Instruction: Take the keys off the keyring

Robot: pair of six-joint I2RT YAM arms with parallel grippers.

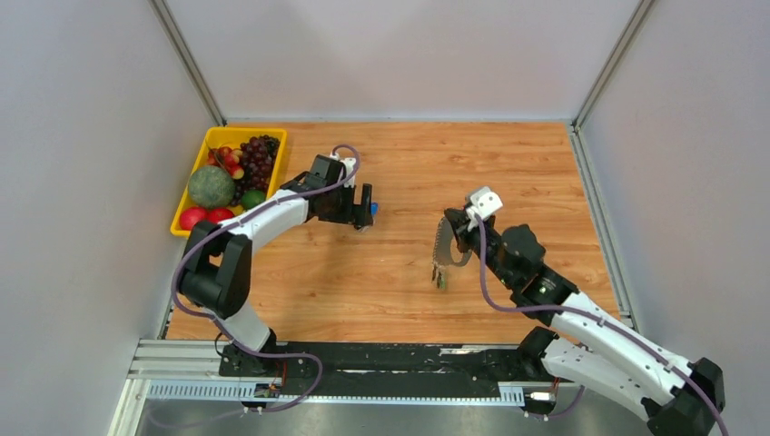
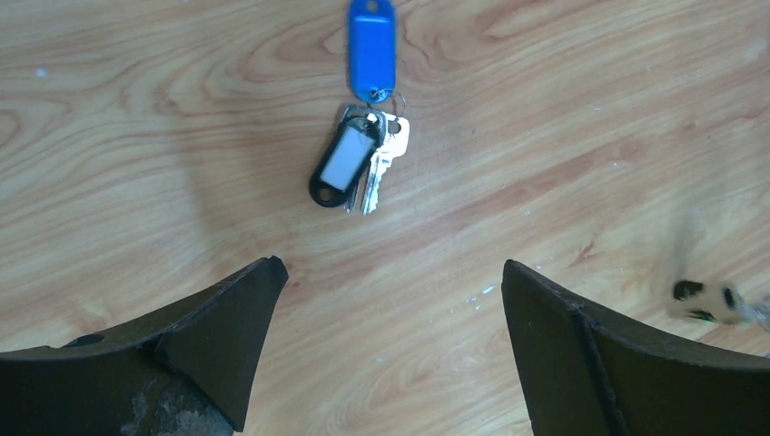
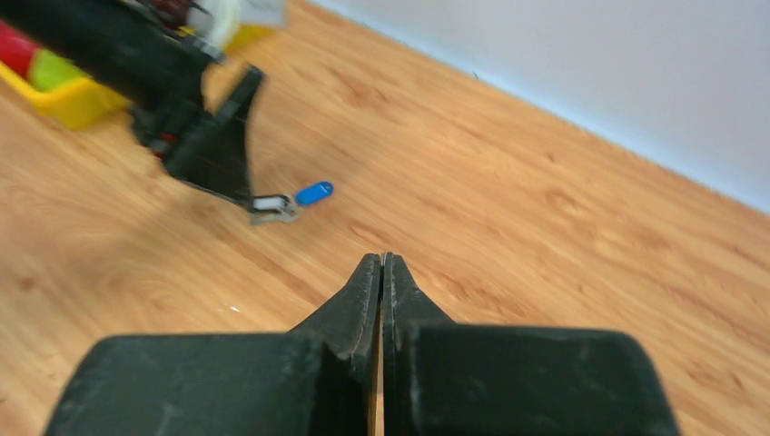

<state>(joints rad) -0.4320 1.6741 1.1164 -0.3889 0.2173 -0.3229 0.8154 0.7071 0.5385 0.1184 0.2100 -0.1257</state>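
A bunch of keys (image 2: 363,159) lies flat on the wooden table: a blue tag (image 2: 372,45), a black tag with a white label (image 2: 343,162) and a silver key (image 2: 383,154). My left gripper (image 2: 390,272) hangs just above and short of them, open and empty. In the top view its fingers (image 1: 364,211) stand by the blue tag (image 1: 375,209). My right gripper (image 1: 451,238) is shut on the keyring (image 1: 442,243), a grey oval loop held above the table. A small green and black key (image 1: 439,277) dangles from its lower end. The right wrist view shows the jaws pressed together.
A yellow tray (image 1: 221,134) of fruit stands at the back left corner, behind the left arm. White walls close in the table at the back and both sides. The two grippers are about a forearm's length apart over mid-table.
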